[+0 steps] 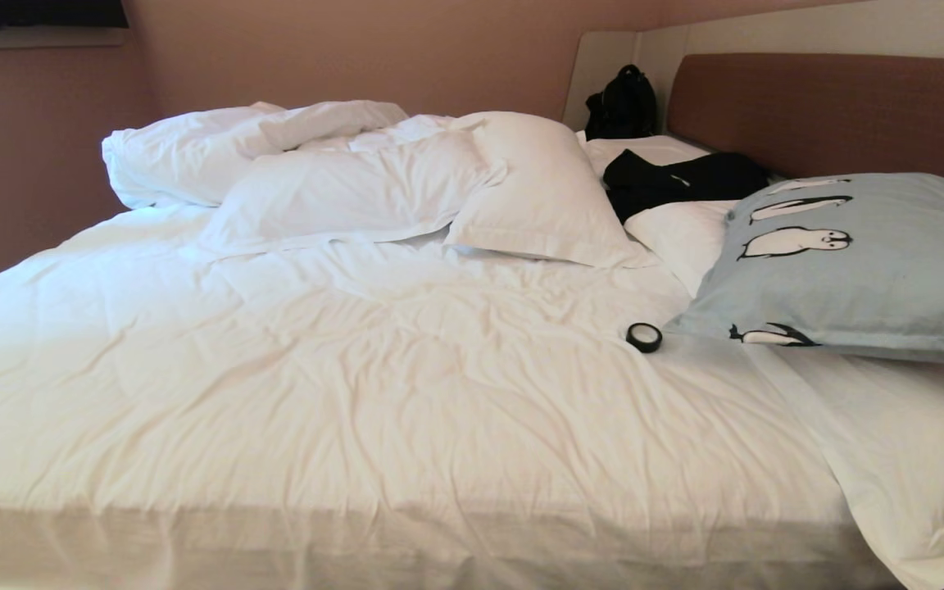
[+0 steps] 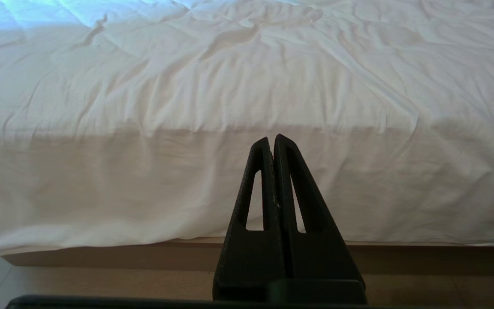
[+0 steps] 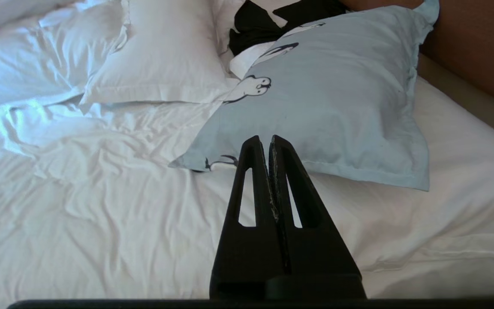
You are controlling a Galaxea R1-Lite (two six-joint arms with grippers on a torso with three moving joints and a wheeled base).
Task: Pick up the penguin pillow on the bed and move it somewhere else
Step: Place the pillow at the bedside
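The penguin pillow (image 1: 865, 270) lies at the right side of the bed (image 1: 357, 393), its far edge leaning toward the brown headboard (image 1: 832, 115) and its near edge on the wrinkled white sheet. It is pale blue-grey with a flat flanged border, and black-and-white penguins run along its left side. A small black tape roll (image 1: 644, 337) sits just beside its near left corner. The right gripper (image 3: 269, 139) hangs above the sheet, pointed at the pillow's near edge, fingers pressed together and empty. The left gripper (image 2: 272, 139) faces the bed's side, fingers together too.
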